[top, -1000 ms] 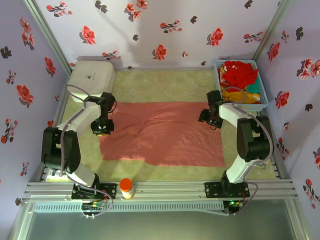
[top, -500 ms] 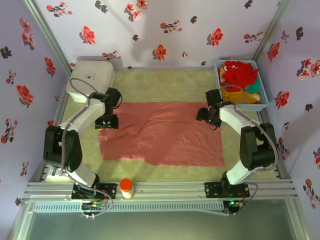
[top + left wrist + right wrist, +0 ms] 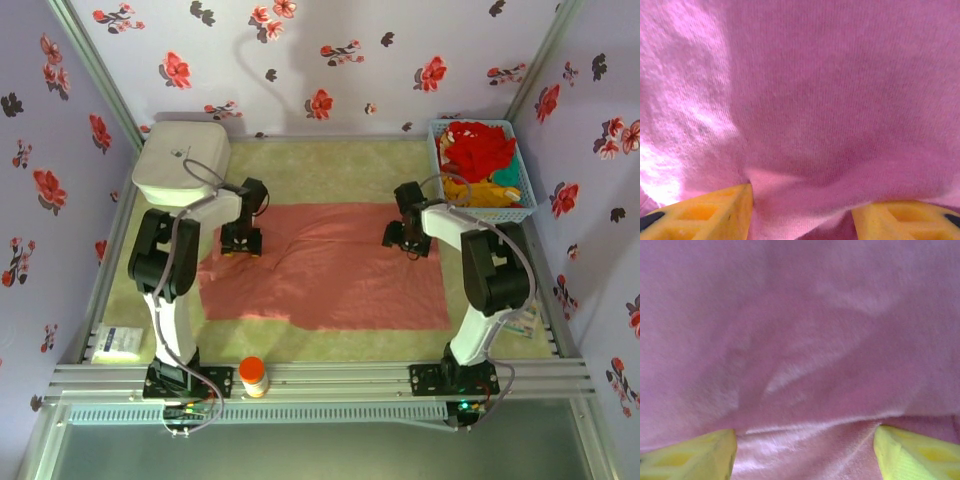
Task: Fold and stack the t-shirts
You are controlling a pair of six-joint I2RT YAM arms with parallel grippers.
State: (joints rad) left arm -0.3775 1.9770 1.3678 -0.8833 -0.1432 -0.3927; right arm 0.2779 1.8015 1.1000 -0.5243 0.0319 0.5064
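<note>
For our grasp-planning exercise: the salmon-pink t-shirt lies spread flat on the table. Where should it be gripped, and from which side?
Probably the far edge of the salmon-pink t-shirt, with the left pincer and right pincer each towards a far corner, coming straight down. It lies flat, so cloth must be pinched up into a ridge; two spread holds lift evenly.

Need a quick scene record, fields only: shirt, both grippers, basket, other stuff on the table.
shirt: salmon-pink t-shirt, spread flat, wrinkled toward its left
left: left gripper open, near the shirt's far-left corner
right: right gripper open, near its far-right corner
basket: light-blue basket, far right, holding red cloth, orange-yellow cloth, teal cloth
other: white box far left; orange-capped bottle at near edge
</note>
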